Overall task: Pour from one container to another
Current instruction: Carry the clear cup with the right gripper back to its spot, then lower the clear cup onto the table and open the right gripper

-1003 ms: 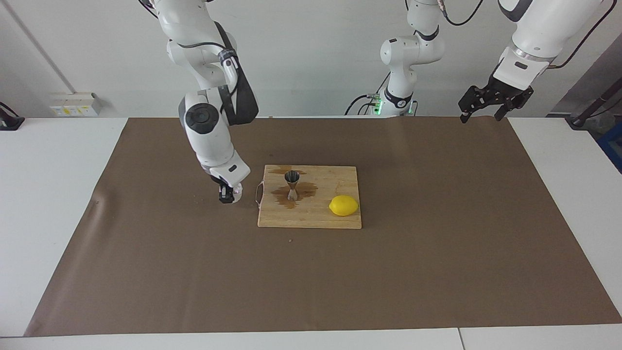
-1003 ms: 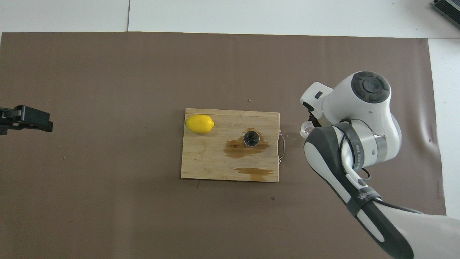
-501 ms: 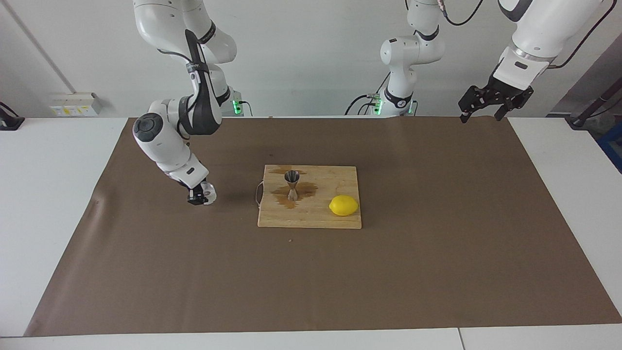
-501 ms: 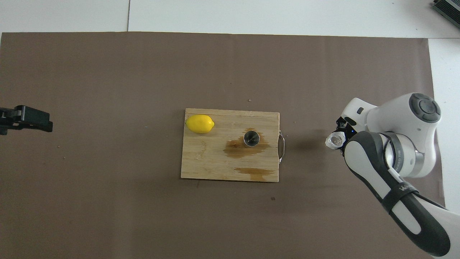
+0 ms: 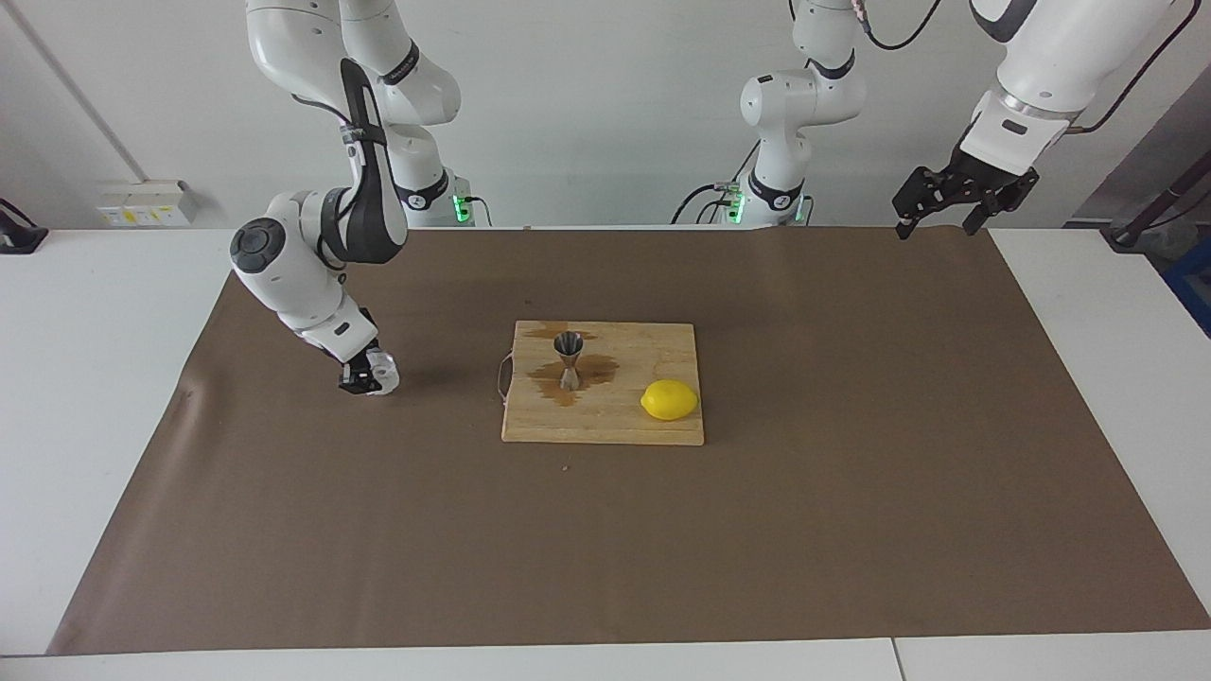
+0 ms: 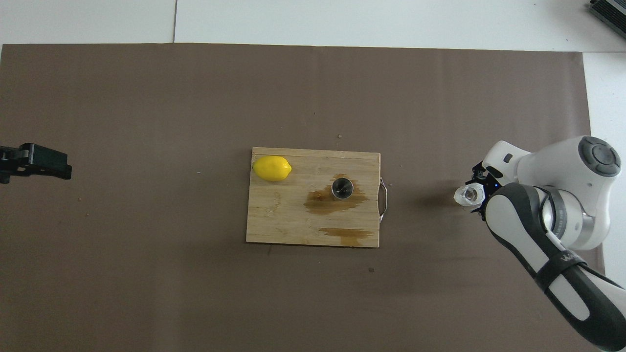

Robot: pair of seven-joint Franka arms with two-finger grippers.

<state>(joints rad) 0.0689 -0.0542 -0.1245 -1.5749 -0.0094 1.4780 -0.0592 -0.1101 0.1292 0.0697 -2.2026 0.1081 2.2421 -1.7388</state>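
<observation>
The whitish crinkled cup stands upright, low at the brown mat, toward the right arm's end of the table and well apart from the board. My right gripper is right at the cup, reaching down to it from the arm's side. The steel jigger stands upright on the wooden cutting board, in a brown puddle. My left gripper waits open and empty, raised over the mat's edge at its own end.
A yellow lemon lies on the board toward the left arm's end. Brown liquid stains mark the board around the jigger and near its edge closest to the robots. A wire handle sticks out of the board toward the cup.
The right arm has carried the cup away from beside the board's handle toward its own end of the table, and swung lower and outward. The left arm has not moved.
</observation>
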